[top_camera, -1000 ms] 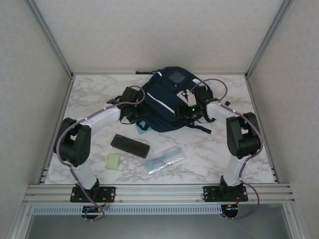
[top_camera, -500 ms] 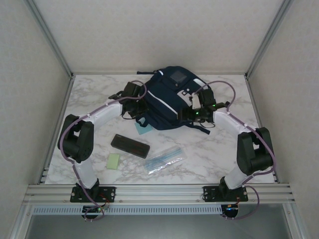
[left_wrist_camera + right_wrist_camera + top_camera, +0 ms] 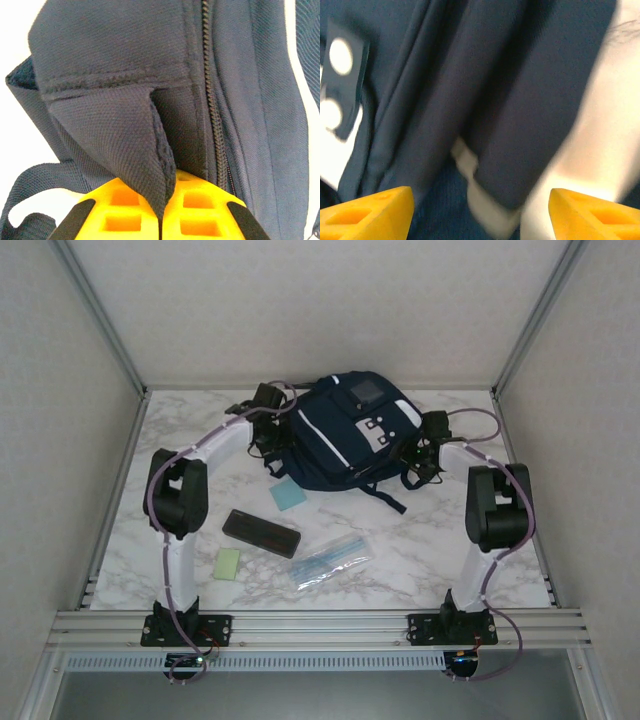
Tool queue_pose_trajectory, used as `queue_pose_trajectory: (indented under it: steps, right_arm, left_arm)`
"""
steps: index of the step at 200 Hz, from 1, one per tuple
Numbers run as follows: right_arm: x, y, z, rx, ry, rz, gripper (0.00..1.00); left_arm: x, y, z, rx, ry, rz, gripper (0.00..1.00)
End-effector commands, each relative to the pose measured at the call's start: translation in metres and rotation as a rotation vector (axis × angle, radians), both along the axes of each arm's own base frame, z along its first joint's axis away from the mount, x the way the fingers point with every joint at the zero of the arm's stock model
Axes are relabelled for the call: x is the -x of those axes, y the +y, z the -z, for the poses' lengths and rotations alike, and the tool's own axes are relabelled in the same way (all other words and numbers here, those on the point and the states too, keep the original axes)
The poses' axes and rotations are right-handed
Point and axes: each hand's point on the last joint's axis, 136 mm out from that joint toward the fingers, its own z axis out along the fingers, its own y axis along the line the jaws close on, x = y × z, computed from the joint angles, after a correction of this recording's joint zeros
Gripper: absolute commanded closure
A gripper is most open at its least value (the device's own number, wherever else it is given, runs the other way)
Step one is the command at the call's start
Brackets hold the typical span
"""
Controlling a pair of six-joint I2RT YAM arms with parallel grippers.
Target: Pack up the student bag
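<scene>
Navy student bag (image 3: 345,440) farther back than before

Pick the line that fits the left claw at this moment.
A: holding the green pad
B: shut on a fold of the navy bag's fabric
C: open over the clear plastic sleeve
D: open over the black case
B: in the left wrist view the left claw has its yellow fingers pressed together on a fold of the student bag.
</scene>
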Motion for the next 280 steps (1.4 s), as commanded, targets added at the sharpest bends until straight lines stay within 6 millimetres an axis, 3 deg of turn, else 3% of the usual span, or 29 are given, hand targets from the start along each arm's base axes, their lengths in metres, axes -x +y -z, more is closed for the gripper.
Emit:
queue_pose_trajectory:
  steps: [1,14,26,41,57,98,121,150,184,208,246,280]
  right_arm:
    - [-0.028,0.009,-0.008,-0.112,-0.054,0.08,0.28]
    - [-0.031,0.014,-0.002,-0.146,-0.049,0.087,0.34]
    - [-0.03,0.021,0.002,-0.181,-0.045,0.082,0.47]
    - [-0.024,0.029,0.01,-0.213,-0.03,0.072,0.63]
    - [-0.014,0.035,0.015,-0.221,-0.017,0.068,0.72]
    - [0.016,0.047,0.023,-0.247,0.0,0.078,0.9]
    - [0.027,0.059,0.024,-0.246,0.006,0.06,0.93]
    - [0.033,0.067,0.022,-0.26,0.004,0.054,0.93]
    - [0.035,0.073,0.014,-0.268,-0.006,0.043,0.93]
    - [0.036,0.076,0.013,-0.268,-0.006,0.037,0.93]
    - [0.039,0.077,0.016,-0.267,-0.002,0.036,0.94]
    - [0.04,0.075,0.016,-0.261,-0.003,0.041,0.94]
  left_arm:
    - [-0.027,0.017,-0.033,-0.089,-0.117,0.067,0.84]
    - [-0.017,0.026,-0.041,-0.153,-0.121,0.105,0.6]
    - [-0.003,0.033,-0.048,-0.191,-0.119,0.138,0.47]
    - [0.018,0.029,-0.061,-0.185,-0.141,0.195,0.41]
    - [0.041,0.008,-0.073,-0.137,-0.173,0.286,0.39]
    - [0.091,-0.074,-0.09,-0.104,-0.241,0.597,0.4]
    - [0.101,-0.112,-0.074,-0.086,-0.209,0.693,0.48]
    - [0.106,-0.134,-0.044,-0.117,-0.143,0.737,0.6]
    - [0.112,-0.138,-0.012,-0.141,-0.072,0.712,0.65]
    - [0.109,-0.126,0.007,-0.208,-0.042,0.655,0.67]
    - [0.098,-0.104,0.026,-0.322,-0.046,0.562,0.53]
    - [0.104,-0.1,0.053,-0.327,0.026,0.553,0.49]
